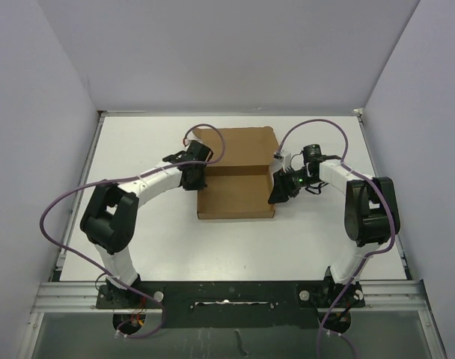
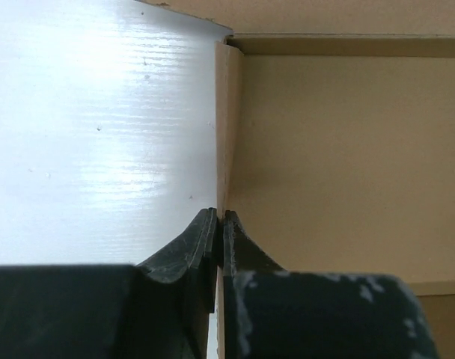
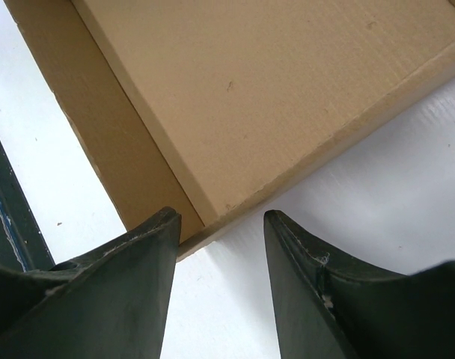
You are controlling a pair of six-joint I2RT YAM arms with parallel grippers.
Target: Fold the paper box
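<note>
The white table (image 1: 138, 247) has the paper box (image 1: 236, 183) sitting about mid-table, a bit toward the far side, between the two arms. I'd call the job partway done. It reads as a shallow tray with a crease running across it, and its left side wall (image 2: 227, 134) is standing upright, but I can't tell whether the lid is tucked or the flaps are locked, so the closing up looks like what's left. The left arm (image 1: 111, 217) bends in from the near left to the box's left edge, and the right arm (image 1: 370, 209) mirrors it on the right. The left gripper (image 2: 218, 217) is pinched tight on that upright wall (cardboard right between the jaws). The right gripper (image 3: 220, 221) has its jaws apart, holding nothing, just beside the box's right edge.
</note>
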